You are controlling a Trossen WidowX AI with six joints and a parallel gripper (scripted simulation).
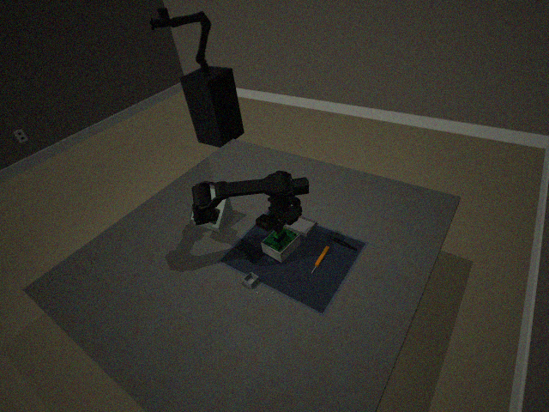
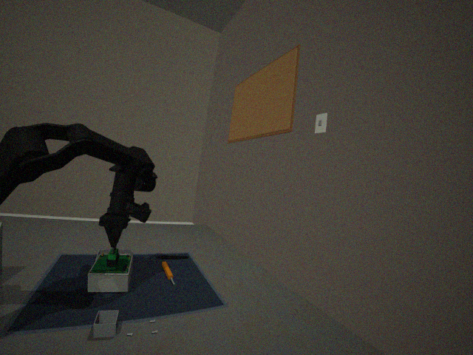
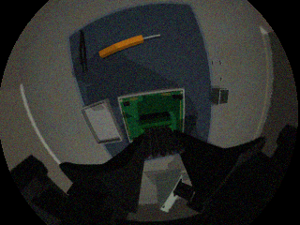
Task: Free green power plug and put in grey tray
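The green plug (image 1: 278, 235) (image 2: 113, 254) stands at the dark socket (image 2: 111, 263) (image 3: 155, 116) on the green circuit board (image 2: 125, 263) (image 3: 141, 106), inside a pale open case. My gripper (image 1: 278, 230) (image 2: 113, 248) (image 3: 159, 135) points down and is shut on the plug's top. The fingers hide part of the plug in the wrist view; how deep it sits in the socket cannot be told. A shallow grey tray (image 1: 302, 225) (image 3: 102, 123) lies close beside the case; my arm and the case hide it in the exterior view.
The case (image 1: 275, 254) (image 2: 108, 283) stands on a dark blue mat (image 1: 305, 287) (image 2: 183, 293) (image 3: 187, 47). An orange screwdriver (image 1: 322, 256) (image 2: 167, 270) (image 3: 121, 46) and dark tweezers (image 3: 82, 51) lie on it. A small grey box (image 1: 250, 280) (image 2: 106, 328) (image 3: 219, 96) stands at the mat's edge near several tiny screws.
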